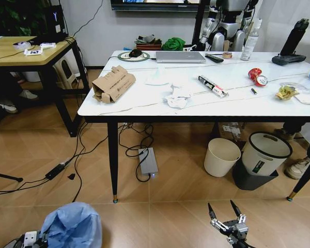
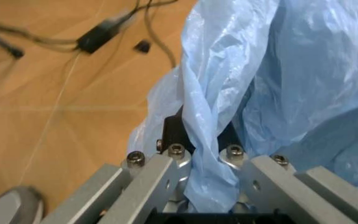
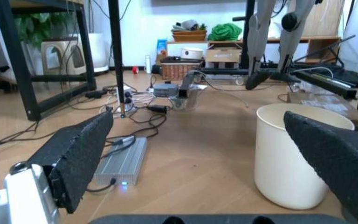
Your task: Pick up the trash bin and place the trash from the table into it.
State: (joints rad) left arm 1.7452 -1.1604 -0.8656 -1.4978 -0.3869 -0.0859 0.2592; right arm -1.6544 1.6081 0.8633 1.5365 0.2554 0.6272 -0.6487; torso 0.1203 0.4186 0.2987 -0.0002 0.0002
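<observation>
The trash bin [image 1: 72, 225], lined with a crinkly light-blue bag, sits low at the left near the floor. My left gripper [image 1: 37, 239] is beside it. In the left wrist view the left gripper [image 2: 201, 142] is shut on a fold of the bin's blue bag [image 2: 272, 79]. On the white marble-look table [image 1: 144, 109] lie a torn cardboard box [image 1: 113, 83], white tissues [image 1: 176, 96], a red can [image 1: 257, 76] and a yellow wrapper [image 1: 285, 92]. My right gripper [image 1: 225, 211] hangs open low in front of the table, holding nothing, its black pads [image 3: 79, 154] wide apart.
Under the table stand a cream open bin [image 1: 221, 156] and a grey-and-black bin [image 1: 263, 160]. Cables and a grey power box [image 1: 148, 161] lie on the floor by the table leg [image 1: 112, 160]. A laptop [image 1: 180, 57] sits at the table's back. A wooden desk [image 1: 26, 51] stands left.
</observation>
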